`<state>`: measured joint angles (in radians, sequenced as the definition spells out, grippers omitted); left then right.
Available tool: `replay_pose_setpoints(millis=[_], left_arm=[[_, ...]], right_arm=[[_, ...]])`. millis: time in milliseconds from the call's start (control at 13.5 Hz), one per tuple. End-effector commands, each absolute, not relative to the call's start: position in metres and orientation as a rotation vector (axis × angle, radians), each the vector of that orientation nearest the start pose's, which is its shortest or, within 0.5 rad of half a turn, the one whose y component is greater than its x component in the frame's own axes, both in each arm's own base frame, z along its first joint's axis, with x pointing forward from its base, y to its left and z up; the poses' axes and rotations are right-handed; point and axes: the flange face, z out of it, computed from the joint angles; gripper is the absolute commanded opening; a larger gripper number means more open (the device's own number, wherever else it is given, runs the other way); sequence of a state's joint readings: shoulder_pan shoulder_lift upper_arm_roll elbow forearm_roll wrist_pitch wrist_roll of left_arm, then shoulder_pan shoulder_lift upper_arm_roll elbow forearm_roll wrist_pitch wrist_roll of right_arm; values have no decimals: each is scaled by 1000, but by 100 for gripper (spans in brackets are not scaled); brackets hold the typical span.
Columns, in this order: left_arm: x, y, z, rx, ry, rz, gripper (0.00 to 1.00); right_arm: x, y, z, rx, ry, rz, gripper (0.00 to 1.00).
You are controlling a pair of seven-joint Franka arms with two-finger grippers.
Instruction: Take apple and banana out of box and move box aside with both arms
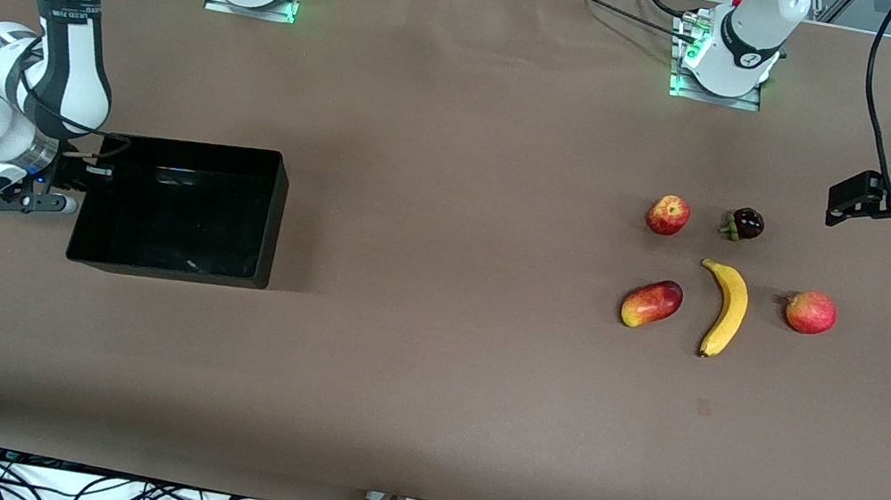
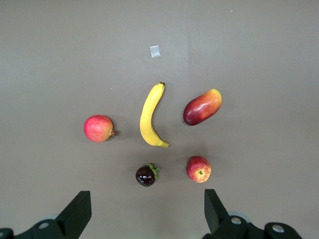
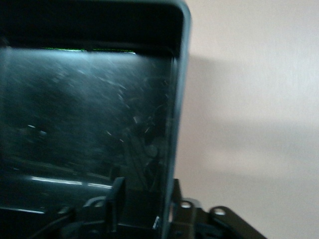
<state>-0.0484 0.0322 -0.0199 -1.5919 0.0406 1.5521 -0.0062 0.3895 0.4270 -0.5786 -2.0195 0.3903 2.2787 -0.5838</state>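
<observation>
The black box [image 1: 177, 205] sits on the table toward the right arm's end. My right gripper [image 1: 83, 188] straddles the box's end wall [image 3: 172, 124], one finger inside and one outside. A gap shows beside the inner finger [image 3: 117, 196], so it is open. The banana [image 1: 725, 308] lies toward the left arm's end, and the apple [image 1: 668, 215] lies a little farther from the front camera. My left gripper [image 1: 847, 201] hangs high, open and empty. In its wrist view the banana [image 2: 151, 115] and apple [image 2: 199, 169] lie below the left gripper [image 2: 147, 211].
A mango [image 1: 651, 303] lies beside the banana. A dark mangosteen [image 1: 746, 224] lies beside the apple. A second round red fruit [image 1: 811, 312] lies beside the banana, toward the left arm's end. A small pale tape mark [image 2: 155, 51] is on the table.
</observation>
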Motion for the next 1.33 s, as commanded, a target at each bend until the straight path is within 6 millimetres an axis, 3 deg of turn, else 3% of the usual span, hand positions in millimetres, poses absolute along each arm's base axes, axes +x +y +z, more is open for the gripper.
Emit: replay_pose_setpoints(millis=[0,222,296,444,519,741,1111,1259], left_arm=[[558,-37,600,-3096,90,111,100],[558,-37,600,-3096,88,116,100],[558,-37,600,-3096,88,114,100],[558,-37,600,-3096,88,114,100],[558,-37,601,-3096,90,111,100],[558,-37,600,-3096,88,116,100],[558,-37,600,-3096,88,116,100],[558,-37,601,-3096,90,114,100]], right_arm=[[612,-72,316,-2983,-232,55,100],[628,-11,372,-2968,-149,55,100],[625,14,390,-2986,-156,80,100],[614,40,446,-3069,-94,95,100],[605,56,463,-3081,-109,122,100],[579,56,516,-3085,-176,105,100],[544,59,566,-3107,-256,122,100],[534,50,581,-3121,-248,110,100]])
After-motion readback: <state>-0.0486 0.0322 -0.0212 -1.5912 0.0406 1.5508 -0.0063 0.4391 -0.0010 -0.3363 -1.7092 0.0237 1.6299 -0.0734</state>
